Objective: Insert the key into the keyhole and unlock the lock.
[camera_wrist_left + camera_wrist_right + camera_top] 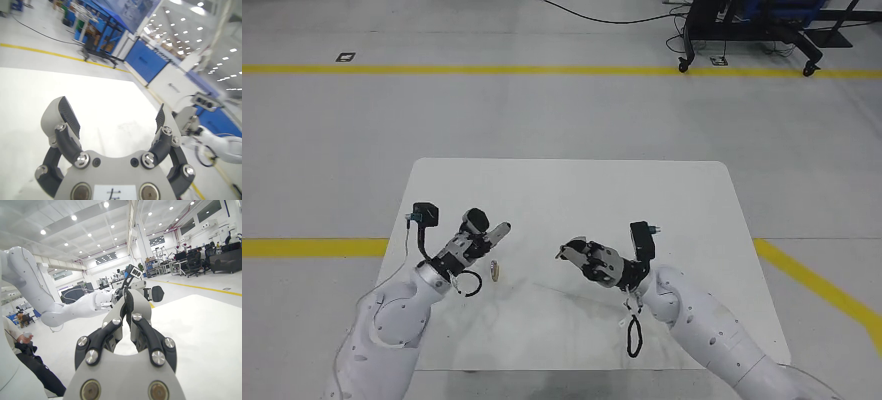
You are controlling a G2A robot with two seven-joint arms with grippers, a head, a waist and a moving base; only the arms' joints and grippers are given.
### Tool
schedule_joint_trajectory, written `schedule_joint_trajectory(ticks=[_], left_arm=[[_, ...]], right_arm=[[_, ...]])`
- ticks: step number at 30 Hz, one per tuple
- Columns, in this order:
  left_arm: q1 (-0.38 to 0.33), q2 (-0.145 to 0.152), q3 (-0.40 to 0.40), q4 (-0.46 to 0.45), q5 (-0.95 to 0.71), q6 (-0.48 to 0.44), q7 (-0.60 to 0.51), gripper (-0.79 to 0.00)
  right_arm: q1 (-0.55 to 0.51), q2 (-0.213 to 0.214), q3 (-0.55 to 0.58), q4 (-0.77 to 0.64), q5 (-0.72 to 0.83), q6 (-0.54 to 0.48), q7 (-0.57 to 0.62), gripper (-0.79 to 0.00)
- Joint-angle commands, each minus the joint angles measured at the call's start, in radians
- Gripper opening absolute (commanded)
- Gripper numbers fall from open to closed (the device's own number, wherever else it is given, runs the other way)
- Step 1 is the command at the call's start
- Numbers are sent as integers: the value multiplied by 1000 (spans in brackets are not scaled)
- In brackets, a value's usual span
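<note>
1. Lying on the white table [572,190], a small pale object [496,270] is sitting just beside the left gripper [113,106]; whether it is lock or key cannot be told.
2. A handover from the right gripper to the left is judged the step in hand, calling for a level approach and a close of the left fingers.
3. The left gripper is hovering over the table, fingers spread, empty.
4. The right gripper [127,296] is hanging near mid-table, fingers pressed together; contents unclear.
</note>
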State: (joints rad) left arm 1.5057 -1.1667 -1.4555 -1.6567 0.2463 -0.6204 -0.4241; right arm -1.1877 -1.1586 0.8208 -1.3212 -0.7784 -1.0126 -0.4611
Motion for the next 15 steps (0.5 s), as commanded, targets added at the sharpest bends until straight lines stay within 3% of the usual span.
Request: schedule_joint_trajectory(ticks=[1,3,8,11,14,15], left_arm=[[-67,0,44,105,-431,-140,-151,0],[-134,5,67,197,-601,-211,-300,0],[-253,8,142,343,-665,-250,-521,0],[-293,4,214,384,-711,-244,-532,0],[-324,14,245,407,-552,-292,-484,0],[-324,16,259,400,-528,-318,-458,-49]], right_arm=[[11,0,-5,8,87,0,63,-785],[16,0,-3,13,146,0,105,-785],[17,-2,4,3,220,21,174,-785],[23,-12,-13,22,258,30,209,-785],[38,-24,-28,43,287,36,229,-785],[43,-27,-31,49,292,37,233,-785]])
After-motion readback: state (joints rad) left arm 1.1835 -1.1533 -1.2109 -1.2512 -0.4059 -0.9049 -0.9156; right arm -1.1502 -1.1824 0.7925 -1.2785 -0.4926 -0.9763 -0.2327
